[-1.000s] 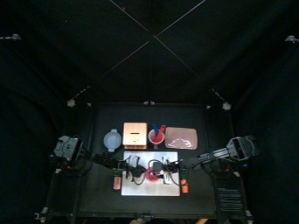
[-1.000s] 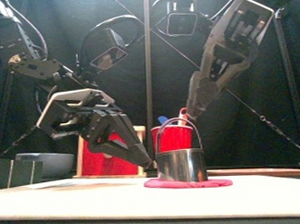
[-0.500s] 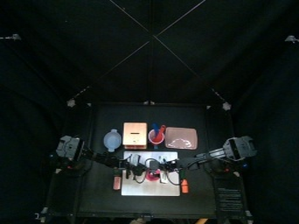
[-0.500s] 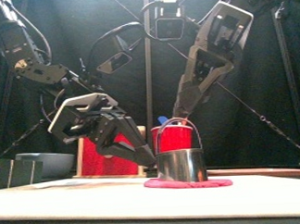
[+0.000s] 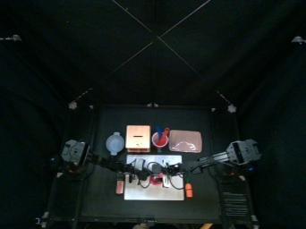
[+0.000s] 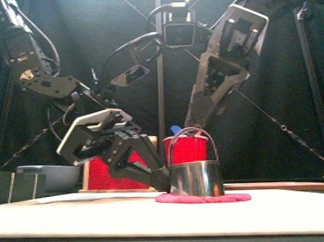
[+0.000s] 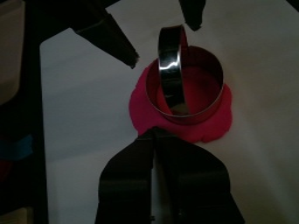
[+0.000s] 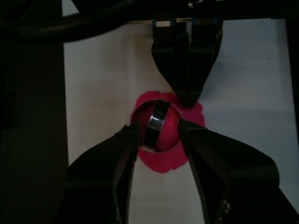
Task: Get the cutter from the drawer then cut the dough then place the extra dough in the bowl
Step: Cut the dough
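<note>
- On the board (image 7: 82, 114), near its middle, the cutter (image 7: 169, 72) stands upright on the dough (image 7: 193, 133), and pink shows all around its wall.
- Your right gripper (image 8: 162, 131) is over the cutter with its jaws well apart, one on each side of the ring. I cannot tell if they touch the metal or the strap handle.
- Your left gripper (image 7: 153, 138) has its jaws almost together, and nothing is seen between them. Its tip is at the rim of the dough, on the side toward the board's left edge. It is not possible to tell whether it presses the dough down or only hovers just above.
- By my judgement the cutting step is in hand or done, so your next job is to lift the cutter away and free the outer ring.
- First risk: the dough sticks inside the cutter and rises with it, if the left tip does not keep it down on the board.
- Second risk: the cut is not through everywhere, so the ring tears or drags the middle piece when you peel it.
- Third risk: both grippers are very near each other over the board's middle, so a sideways move of one can hit the other or tip the cutter.
- Fourth risk: the bowl (image 5: 113, 141) is well apart, behind the board's back left corner, so a soft ring held by a thin pinch may stretch and drop on the way.
</note>
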Robot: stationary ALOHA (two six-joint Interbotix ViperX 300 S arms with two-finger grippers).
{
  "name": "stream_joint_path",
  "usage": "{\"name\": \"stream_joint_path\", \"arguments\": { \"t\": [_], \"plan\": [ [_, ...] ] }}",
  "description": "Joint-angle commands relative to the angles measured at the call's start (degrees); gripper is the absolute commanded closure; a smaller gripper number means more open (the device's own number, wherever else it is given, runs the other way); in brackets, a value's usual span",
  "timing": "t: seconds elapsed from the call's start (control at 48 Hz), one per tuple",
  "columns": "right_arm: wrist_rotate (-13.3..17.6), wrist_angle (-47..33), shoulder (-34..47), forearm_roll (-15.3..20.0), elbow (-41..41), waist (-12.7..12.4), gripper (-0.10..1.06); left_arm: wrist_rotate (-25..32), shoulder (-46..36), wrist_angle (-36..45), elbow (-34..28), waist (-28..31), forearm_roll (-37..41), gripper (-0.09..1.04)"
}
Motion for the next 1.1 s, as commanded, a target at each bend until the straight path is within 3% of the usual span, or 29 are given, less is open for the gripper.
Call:
{"name": "stream_joint_path", "arguments": {
  "t": [0.021, 0.604, 1.104],
  "plan": [
    [0.0, -0.2, -0.9, 0.3, -1.6, -0.1, 0.19, -0.1, -0.2, -0.4, -1.2, -0.4, 0.0, 0.46],
    [-0.1, 0.6, 1.3, 1.8, -3.1, 0.0, 0.21, -0.3, 0.3, -0.3, -1.1, -0.4, -0.1, 0.46],
    [-0.1, 0.9, 1.9, 1.8, -3.3, 0.0, 0.45, -0.4, 0.3, -0.1, -0.8, -0.4, -0.5, 0.46]
  ]
}}
